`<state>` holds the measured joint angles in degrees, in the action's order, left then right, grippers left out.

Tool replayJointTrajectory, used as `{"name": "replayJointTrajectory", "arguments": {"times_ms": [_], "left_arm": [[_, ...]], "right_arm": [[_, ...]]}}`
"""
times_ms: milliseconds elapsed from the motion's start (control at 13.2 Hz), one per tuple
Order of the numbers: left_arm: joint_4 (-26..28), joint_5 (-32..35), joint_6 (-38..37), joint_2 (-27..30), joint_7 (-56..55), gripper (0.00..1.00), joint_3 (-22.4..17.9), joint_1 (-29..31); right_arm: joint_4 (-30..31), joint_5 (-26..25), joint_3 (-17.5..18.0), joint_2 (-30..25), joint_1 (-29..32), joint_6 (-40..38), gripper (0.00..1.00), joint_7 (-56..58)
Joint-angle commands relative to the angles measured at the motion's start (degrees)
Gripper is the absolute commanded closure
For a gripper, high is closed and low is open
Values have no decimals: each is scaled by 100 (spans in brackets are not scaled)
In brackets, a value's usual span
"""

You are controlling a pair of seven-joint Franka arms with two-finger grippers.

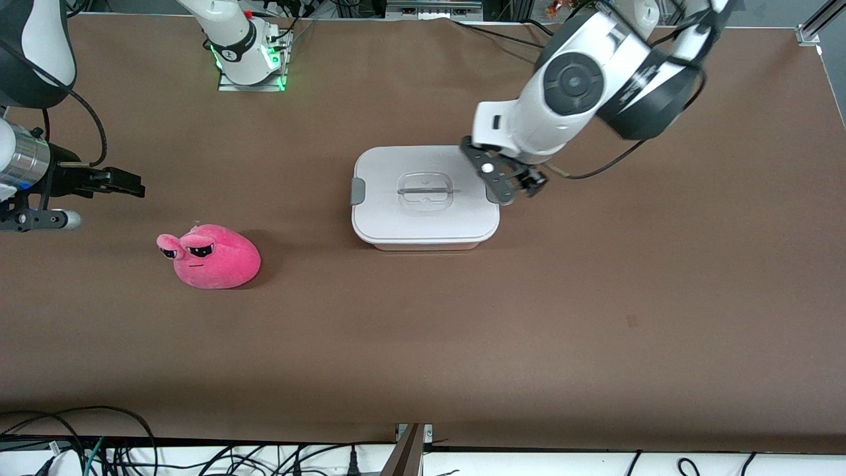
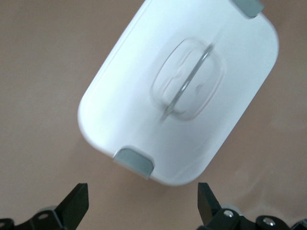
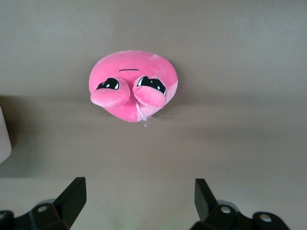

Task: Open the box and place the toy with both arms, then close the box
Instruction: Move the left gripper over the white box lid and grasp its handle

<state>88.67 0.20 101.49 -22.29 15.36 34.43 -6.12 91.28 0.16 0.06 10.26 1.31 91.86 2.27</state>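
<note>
The box stands in the middle of the table with its white lid on, a grey clip at each end and a clear handle in the centre. My left gripper is open and empty, high above the clip at the left arm's end of the box. In the left wrist view that clip lies just ahead of the open left gripper. The pink toy lies on the table toward the right arm's end. My right gripper is open and empty, over the table beside the toy.
The brown table carries only the box and the toy. The right arm's base stands at the table's back edge. Cables hang along the front edge.
</note>
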Motion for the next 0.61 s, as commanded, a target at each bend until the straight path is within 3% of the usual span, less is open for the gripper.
{"name": "replayJointTrajectory", "arguments": {"times_ms": [0, 152, 228, 532], "left_arm": [[-324, 77, 492, -721, 178, 0, 29, -554], [-307, 530, 984, -829, 213, 0, -15, -1143], [-315, 986, 1099, -960, 309, 0, -15, -1241], [-333, 1254, 1109, -1040, 608, 0, -6, -1251]], "right_arm": [[-120, 2, 38, 239, 37, 42, 0, 11], [-120, 28, 38, 423, 36, 42, 0, 11], [-120, 28, 38, 467, 19, 60, 0, 11], [-67, 72, 47, 801, -78, 323, 0, -24]]}}
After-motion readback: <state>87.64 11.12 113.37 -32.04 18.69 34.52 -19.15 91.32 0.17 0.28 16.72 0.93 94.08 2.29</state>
